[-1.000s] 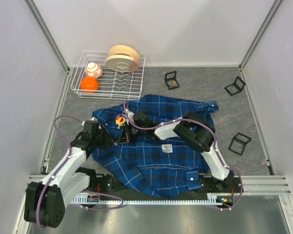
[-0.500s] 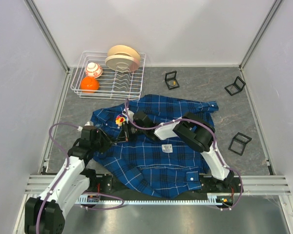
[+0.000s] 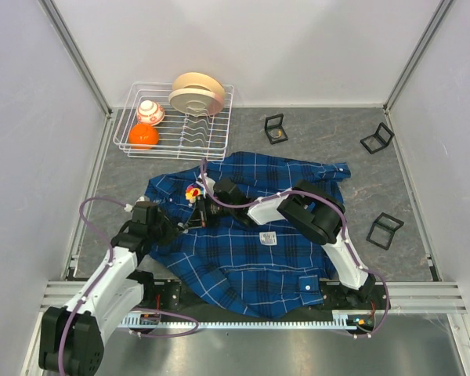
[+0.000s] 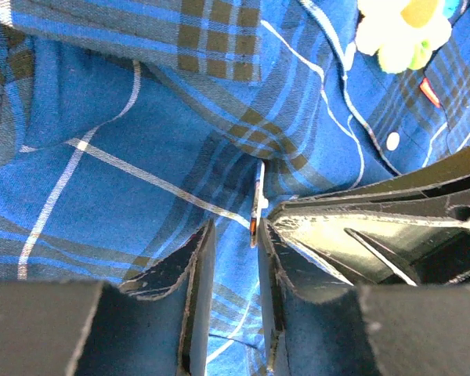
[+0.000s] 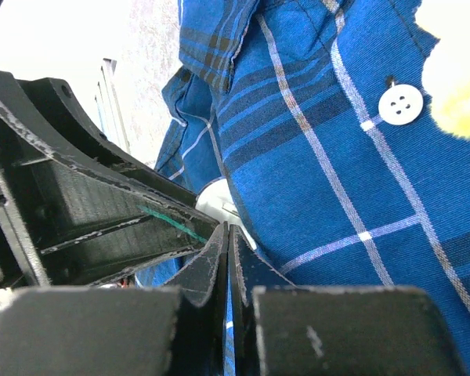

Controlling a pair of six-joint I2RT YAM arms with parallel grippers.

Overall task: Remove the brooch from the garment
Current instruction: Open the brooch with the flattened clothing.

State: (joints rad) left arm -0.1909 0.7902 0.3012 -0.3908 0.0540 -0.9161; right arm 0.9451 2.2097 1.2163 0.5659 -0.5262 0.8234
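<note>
The dark-blue plaid garment lies crumpled in the middle of the table. The brooch, a yellow, white and red flower, sits on its upper left part. It also shows at the top right of the left wrist view. My right gripper is just below the brooch. Its fingers are shut. My left gripper is close beside it. Its jaws stand a little apart over the cloth, and a thin white and orange strip stands at its right fingertip.
A white wire dish rack stands at the back left with an orange ball, a white and orange ball and beige dishes. Three small black frames lie on the right of the table.
My left arm has drawn in and its gripper has moved slightly left, away from the right gripper. The right arm and the brooch have not moved.
</note>
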